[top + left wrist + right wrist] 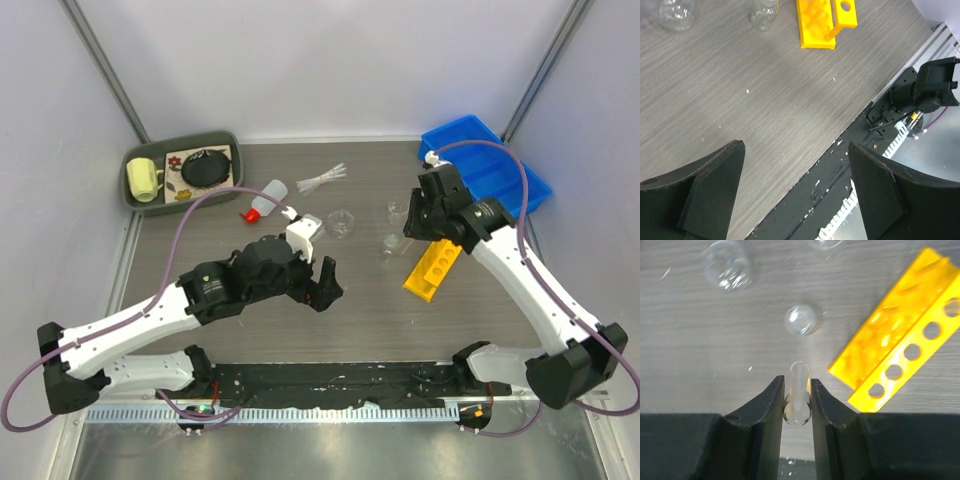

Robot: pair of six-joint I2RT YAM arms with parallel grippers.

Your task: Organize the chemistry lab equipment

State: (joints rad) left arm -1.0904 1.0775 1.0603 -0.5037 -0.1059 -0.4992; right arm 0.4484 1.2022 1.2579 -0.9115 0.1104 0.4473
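My right gripper [798, 382] is shut on a clear glass tube [799, 375], held above the table just left of the long yellow rack [900, 360]. Two small clear beakers [802, 320] [729, 267] stand beyond the tube. In the top view the right gripper [412, 222] hovers between the beakers [388, 247] and the rack [433, 268]. My left gripper [318, 285] is open and empty over the table's middle; its wrist view shows spread fingers [720, 170] over bare wood. The white squeeze bottle with red cap [265, 198] lies on its side, thin pipettes [322, 180] behind it.
A green tray [228, 145] at the back left holds a yellow mug [143, 180] and a round black object [207, 167]. Blue bins [500, 165] stand at the back right. A third beaker [341, 222] stands mid-table. A black strip [330, 380] runs along the near edge.
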